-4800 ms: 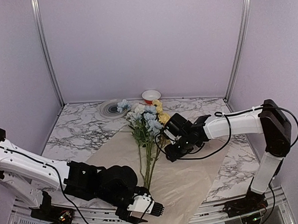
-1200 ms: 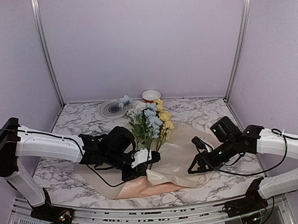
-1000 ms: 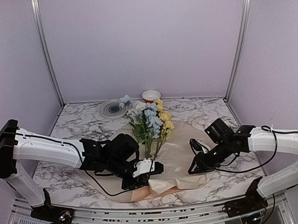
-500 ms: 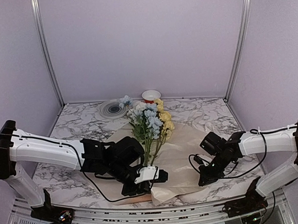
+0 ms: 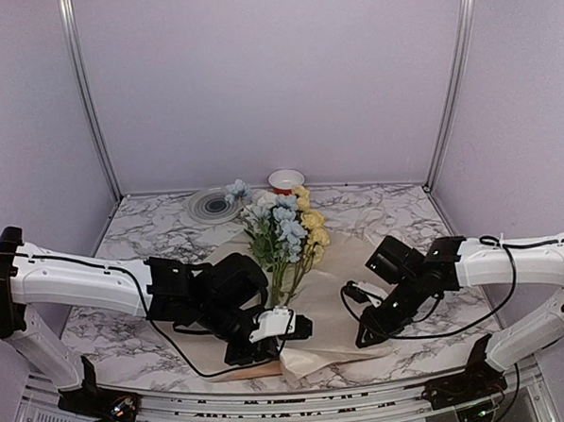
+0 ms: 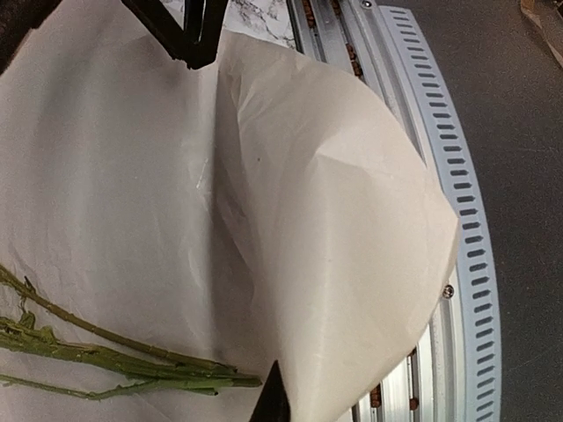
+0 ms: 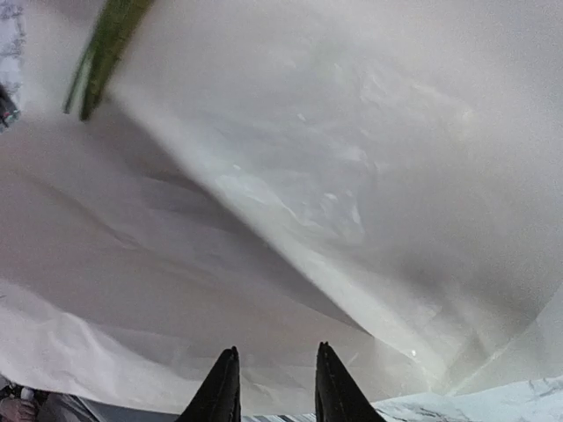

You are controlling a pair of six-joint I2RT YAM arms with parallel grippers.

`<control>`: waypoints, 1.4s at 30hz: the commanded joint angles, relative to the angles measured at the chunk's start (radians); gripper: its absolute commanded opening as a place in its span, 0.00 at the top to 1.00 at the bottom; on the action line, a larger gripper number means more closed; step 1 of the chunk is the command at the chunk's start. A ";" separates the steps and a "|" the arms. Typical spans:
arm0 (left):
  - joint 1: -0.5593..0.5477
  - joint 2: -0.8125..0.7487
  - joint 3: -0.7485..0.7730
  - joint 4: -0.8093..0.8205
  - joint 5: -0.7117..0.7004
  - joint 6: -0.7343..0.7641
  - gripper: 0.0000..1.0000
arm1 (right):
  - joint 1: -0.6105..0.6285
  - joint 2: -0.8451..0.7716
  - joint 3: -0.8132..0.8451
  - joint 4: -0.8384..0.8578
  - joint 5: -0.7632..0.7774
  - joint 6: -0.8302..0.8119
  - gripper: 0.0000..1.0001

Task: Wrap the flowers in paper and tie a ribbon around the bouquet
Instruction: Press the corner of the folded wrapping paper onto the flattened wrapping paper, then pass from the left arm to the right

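Paper: a big square sheet of thin, pale peach wrapping paper [image 5: 335, 282] is spread on the white marble-patterned table [image 5: 142, 251]. Its near corner is turned up into a loose, curved flap, with a strip of warmer peach showing underneath at the near edge.

Flowers: a bunch of artificial flowers [image 5: 285, 225] with pale blue, white and yellow blooms lies on the paper. The heads reach past the paper's far corner. The thin green stems [image 6: 132, 365] run back down the middle of the sheet, and their cut ends stop just beside the raised flap.

Left hand: the left hand [image 5: 293, 326] is at the paper's near edge, left of the flap and clenched on the sheet. In its own camera the paper's edge runs straight down into the dark fingertip.

Right hand: the right hand [image 5: 364, 337] hangs low over the paper's right half, close to the flap's right side. Its two black fingers [image 7: 224, 387] are parted with only paper behind the gap, so it grasps nothing.

Beyond the paper: at the back of the table, past the paper's far corner, sit a round grey plate with rings [image 5: 209, 205] and a small white bowl with a red band [image 5: 286, 180].

Near rail: a slotted aluminium rail [image 6: 457, 176] runs just outside the paper's near edge, and the flap juts out over it.
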 commanded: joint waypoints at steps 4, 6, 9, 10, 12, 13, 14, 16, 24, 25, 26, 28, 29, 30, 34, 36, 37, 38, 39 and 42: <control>0.082 0.046 0.036 -0.010 -0.048 -0.042 1.00 | 0.008 -0.104 0.072 0.228 -0.185 -0.149 0.57; 0.094 0.056 0.040 0.001 -0.045 -0.035 1.00 | 0.008 -0.129 0.029 0.315 -0.240 -0.177 0.46; 0.114 0.063 0.051 0.003 -0.015 -0.031 1.00 | 0.009 -0.166 -0.008 0.397 -0.254 -0.212 0.25; 0.120 0.062 0.052 0.005 -0.003 -0.030 1.00 | 0.009 -0.175 -0.022 0.418 -0.240 -0.221 0.19; 0.126 0.064 0.051 0.005 0.010 -0.023 1.00 | 0.009 -0.182 -0.061 0.471 -0.166 -0.226 0.11; 0.128 0.065 0.051 0.005 0.014 -0.020 1.00 | 0.009 -0.176 -0.080 0.495 -0.140 -0.228 0.09; 0.129 0.066 0.051 0.004 0.019 -0.014 1.00 | 0.009 -0.157 -0.094 0.515 -0.117 -0.238 0.08; 0.131 0.068 0.054 0.005 0.026 -0.012 1.00 | 0.009 -0.104 -0.103 0.537 -0.075 -0.249 0.06; 0.146 0.089 0.070 0.005 0.045 0.003 1.00 | 0.010 0.069 -0.111 0.615 -0.127 -0.254 0.31; 0.148 0.094 0.072 0.005 0.046 0.001 1.00 | 0.010 0.069 -0.119 0.628 -0.132 -0.244 0.41; 0.150 0.096 0.074 0.004 0.049 0.000 1.00 | 0.010 0.065 -0.132 0.648 -0.142 -0.231 0.53; 0.156 0.100 0.076 0.005 0.056 0.000 1.00 | 0.009 0.052 -0.161 0.696 -0.164 -0.201 0.73; 0.160 0.103 0.078 0.005 0.059 -0.001 1.00 | 0.010 0.045 -0.173 0.711 -0.170 -0.189 0.85; 0.164 0.106 0.082 0.004 0.061 -0.003 1.00 | 0.009 0.039 -0.180 0.717 -0.166 -0.179 0.92; 0.174 0.110 0.092 0.011 0.088 -0.017 0.94 | 0.009 0.034 -0.190 0.698 -0.143 -0.151 1.00; 0.182 0.093 0.086 0.027 0.101 -0.024 0.68 | 0.009 0.038 -0.193 0.685 -0.143 -0.139 1.00; 0.188 0.079 0.078 0.047 0.114 -0.034 0.56 | 0.008 0.041 -0.192 0.671 -0.142 -0.135 1.00; 0.200 0.058 0.067 0.070 0.123 -0.052 0.50 | 0.007 0.043 -0.190 0.655 -0.142 -0.133 1.00; 0.216 0.038 0.053 0.103 0.128 -0.090 0.46 | 0.007 0.045 -0.187 0.643 -0.142 -0.132 1.00; 0.311 0.000 0.021 0.184 0.146 -0.253 0.44 | 0.007 0.048 -0.195 0.610 -0.136 -0.114 1.00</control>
